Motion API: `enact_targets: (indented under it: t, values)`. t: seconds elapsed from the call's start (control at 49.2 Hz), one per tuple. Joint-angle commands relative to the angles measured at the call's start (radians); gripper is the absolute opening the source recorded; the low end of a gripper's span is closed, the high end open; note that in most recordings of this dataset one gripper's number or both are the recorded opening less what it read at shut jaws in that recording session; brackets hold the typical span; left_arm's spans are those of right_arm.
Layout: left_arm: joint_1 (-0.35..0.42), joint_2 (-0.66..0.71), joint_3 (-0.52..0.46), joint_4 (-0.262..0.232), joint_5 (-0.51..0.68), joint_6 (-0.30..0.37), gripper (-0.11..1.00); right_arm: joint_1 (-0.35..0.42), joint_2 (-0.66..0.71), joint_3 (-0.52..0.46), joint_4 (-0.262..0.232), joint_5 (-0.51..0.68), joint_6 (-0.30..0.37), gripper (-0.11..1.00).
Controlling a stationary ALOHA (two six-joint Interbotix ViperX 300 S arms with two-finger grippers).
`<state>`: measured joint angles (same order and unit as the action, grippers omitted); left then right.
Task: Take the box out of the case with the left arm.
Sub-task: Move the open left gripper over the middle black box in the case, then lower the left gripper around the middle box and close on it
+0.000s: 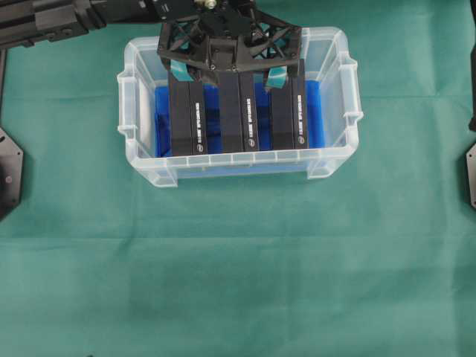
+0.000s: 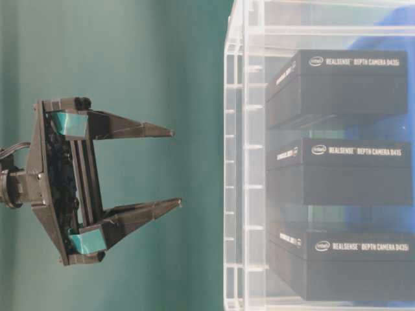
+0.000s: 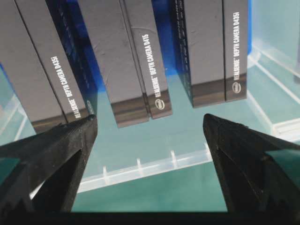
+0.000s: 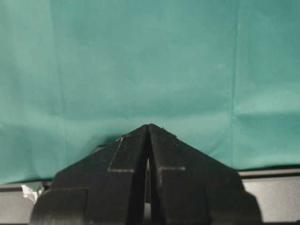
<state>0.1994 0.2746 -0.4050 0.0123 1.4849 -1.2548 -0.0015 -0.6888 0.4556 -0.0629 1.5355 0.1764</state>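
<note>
The left wrist view shows the left gripper's (image 3: 147, 124) jaws apart above the middle box (image 3: 129, 56).

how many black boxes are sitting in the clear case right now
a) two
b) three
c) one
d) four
b, since the overhead view shows three black boxes side by side in the case: the left box, the middle box and the right box, with the open left gripper above them, holding none.
</note>
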Motion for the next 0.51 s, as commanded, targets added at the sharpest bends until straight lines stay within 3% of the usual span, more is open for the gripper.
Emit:
enact_targets:
  t: [0.0,0.488]
  values:
    - [0.005,-0.018,-0.028,0.003,-0.002,0.002,0.98,0.000,0.003,-0.012,0.002,-0.005,0.003,0.00]
    - [0.011,-0.018,-0.029,0.005,-0.008,0.003,0.98,0.000,0.006,-0.012,0.003,-0.005,0.003,0.00]
